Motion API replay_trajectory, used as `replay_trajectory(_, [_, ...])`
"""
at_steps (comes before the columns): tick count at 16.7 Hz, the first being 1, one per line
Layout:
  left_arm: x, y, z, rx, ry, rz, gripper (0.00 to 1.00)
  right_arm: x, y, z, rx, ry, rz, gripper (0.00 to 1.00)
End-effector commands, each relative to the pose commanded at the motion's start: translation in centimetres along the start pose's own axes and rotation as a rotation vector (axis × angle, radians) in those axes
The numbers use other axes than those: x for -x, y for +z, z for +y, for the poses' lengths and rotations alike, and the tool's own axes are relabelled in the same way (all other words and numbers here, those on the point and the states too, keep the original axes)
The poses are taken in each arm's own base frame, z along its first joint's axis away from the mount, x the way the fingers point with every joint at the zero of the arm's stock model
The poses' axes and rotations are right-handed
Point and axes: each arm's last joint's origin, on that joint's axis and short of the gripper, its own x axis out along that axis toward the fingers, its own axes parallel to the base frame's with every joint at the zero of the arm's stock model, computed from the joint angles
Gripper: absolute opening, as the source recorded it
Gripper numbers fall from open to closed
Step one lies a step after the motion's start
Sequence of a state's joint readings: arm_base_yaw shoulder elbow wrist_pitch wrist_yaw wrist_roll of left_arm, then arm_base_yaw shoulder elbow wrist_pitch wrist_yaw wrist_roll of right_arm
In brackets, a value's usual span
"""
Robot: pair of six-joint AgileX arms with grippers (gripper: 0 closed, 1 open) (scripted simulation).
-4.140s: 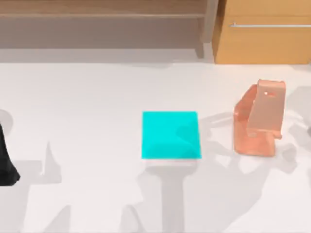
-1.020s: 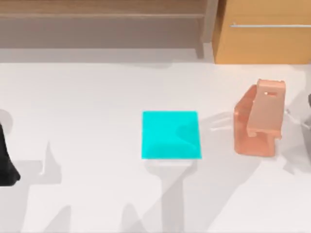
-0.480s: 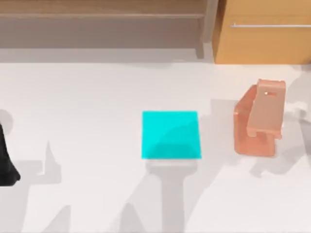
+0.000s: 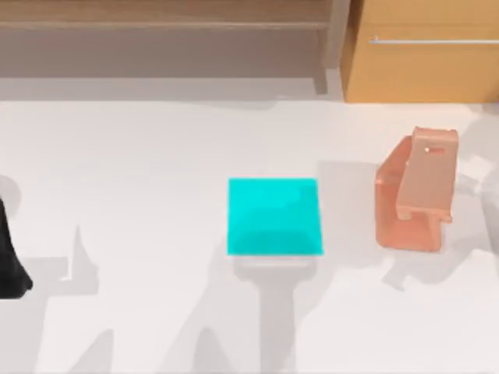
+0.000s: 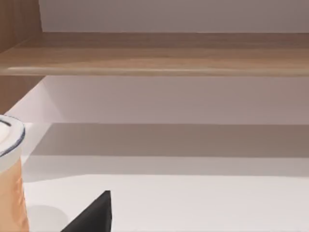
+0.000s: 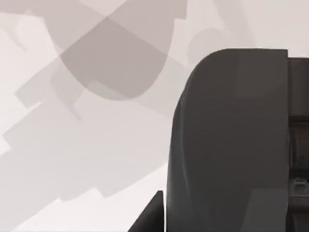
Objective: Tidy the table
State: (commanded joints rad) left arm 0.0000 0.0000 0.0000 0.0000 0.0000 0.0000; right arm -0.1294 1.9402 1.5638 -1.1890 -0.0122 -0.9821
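While the table (image 4: 156, 156) spreads white and bare across most of the top view, a salmon-pink stand (image 4: 415, 191) sits near its right edge and a cyan mat (image 4: 274, 216) lies flat at its middle, the two well apart; a wooden cabinet (image 4: 425, 51) with a metal handle stands past the far right corner, with an open shelf (image 4: 164, 23) along the far edge. The stand looks like stiff moulded plastic, light and smooth, so it would probably slip under a loose pinch; its upright back plate, which leans over a wider base, seems the best place to take hold, across the thin slab. The mat appears thin and hard to lift, and is better left as a target. The left arm (image 4: 9, 261) is parked at the left edge as a dark shape; whether its fingers are spread or closed cannot be told. The left wrist view adds what the top view lacks: an orange cup (image 5: 9, 179) with a white rim standing on the table before the shelf. The right wrist view shows a dark rounded object, like a computer mouse, held by the right gripper (image 6: 231, 145) above shadowed tabletop.
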Motion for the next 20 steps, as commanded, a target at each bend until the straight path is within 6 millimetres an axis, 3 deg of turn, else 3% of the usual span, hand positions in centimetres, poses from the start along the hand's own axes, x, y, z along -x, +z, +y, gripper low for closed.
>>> replay_trajectory(5, [0.0, 0.0, 0.0, 0.000, 0.000, 0.000, 1.00, 3.1, 2.8, -0.5, -0.078, -0.105, -0.077, 0.00])
replay_trajectory(9, [0.0, 0.0, 0.0, 0.000, 0.000, 0.000, 1.00, 7.3, 8.1, 0.5, -0.216, -0.206, -0.222, 0.00])
replay_trajectory(12, [0.0, 0.0, 0.0, 0.000, 0.000, 0.000, 1.00, 8.7, 13.2, 3.1, -0.341, -0.201, -0.320, 0.00])
replay_trajectory(15, [0.0, 0.0, 0.0, 0.000, 0.000, 0.000, 1.00, 7.3, 18.3, 7.2, -0.499, -0.124, -0.346, 0.00])
replay_trajectory(20, [0.0, 0.0, 0.0, 0.000, 0.000, 0.000, 1.00, 0.3, 24.8, 15.4, -0.749, -0.007, -0.204, 0.00])
